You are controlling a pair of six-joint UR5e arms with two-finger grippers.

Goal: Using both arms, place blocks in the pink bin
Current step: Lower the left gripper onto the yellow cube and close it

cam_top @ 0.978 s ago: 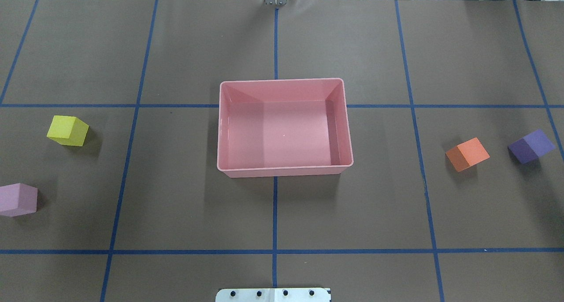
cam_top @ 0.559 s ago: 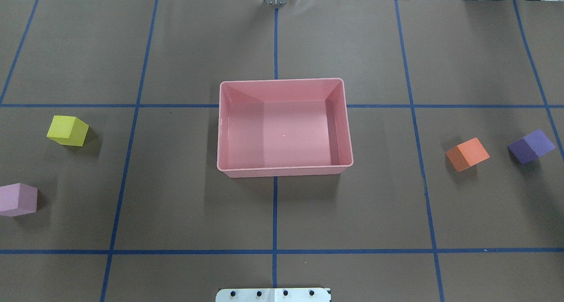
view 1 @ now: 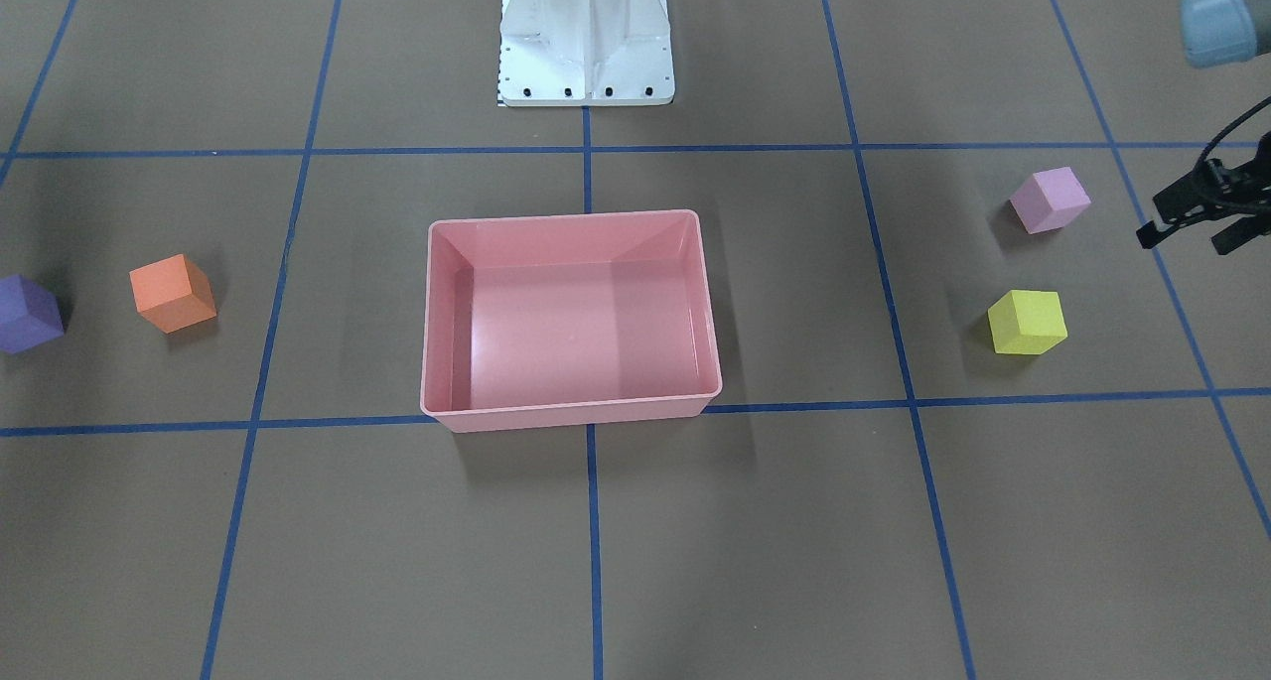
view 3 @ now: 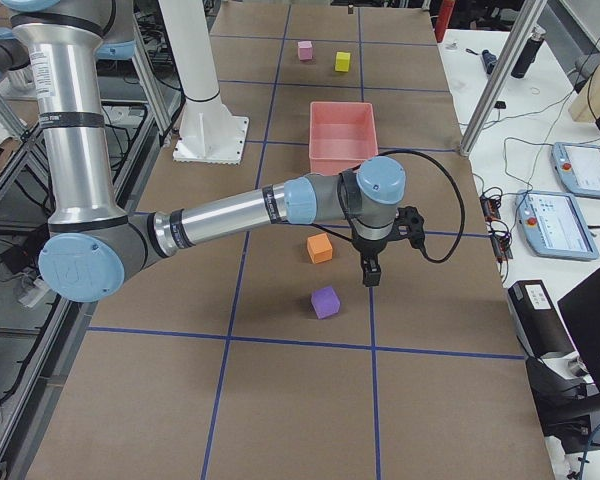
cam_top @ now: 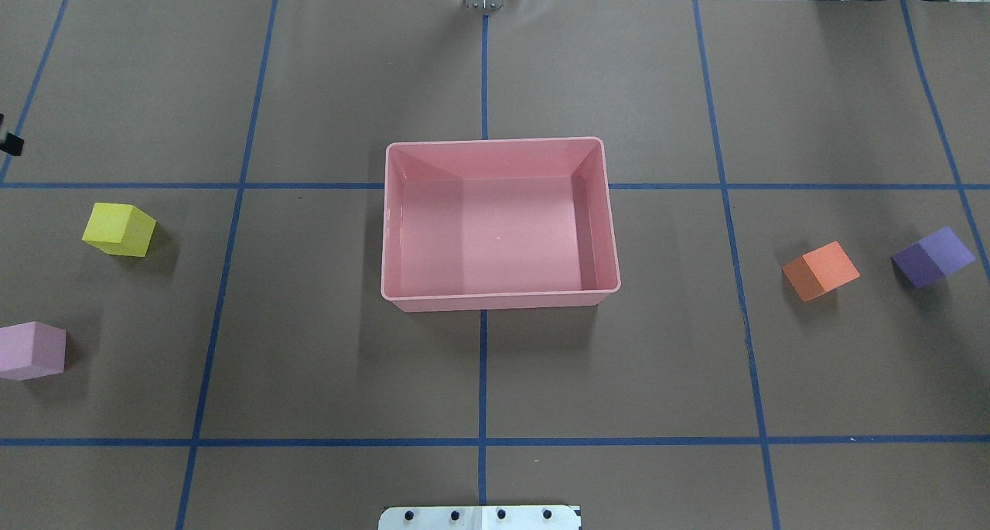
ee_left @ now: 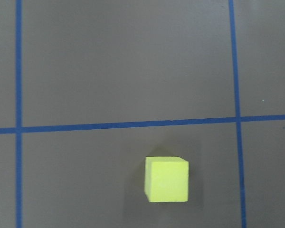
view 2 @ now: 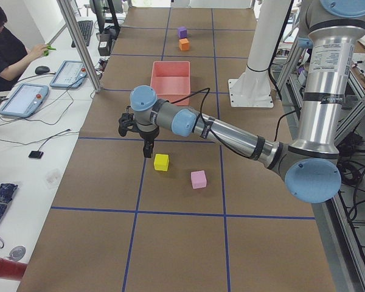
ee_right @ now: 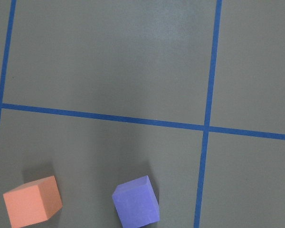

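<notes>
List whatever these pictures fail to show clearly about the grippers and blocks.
Right gripper: seen only in the exterior right view, and small; open or shut cannot be told.
Left gripper: cut off by the front-facing view's right edge; the left view shows it open.
Pink block: cut off by the overhead view's left edge.
Purple block: cut off by the front-facing view's left edge.

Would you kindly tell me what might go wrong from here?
1. The orange block and purple block lie near each other, both skewed to the tape grid; the right gripper may nudge one while taking the other.
2. The pink bin sits between the two pairs, so the left gripper and the right one, delivering together, might clash above it.
</notes>
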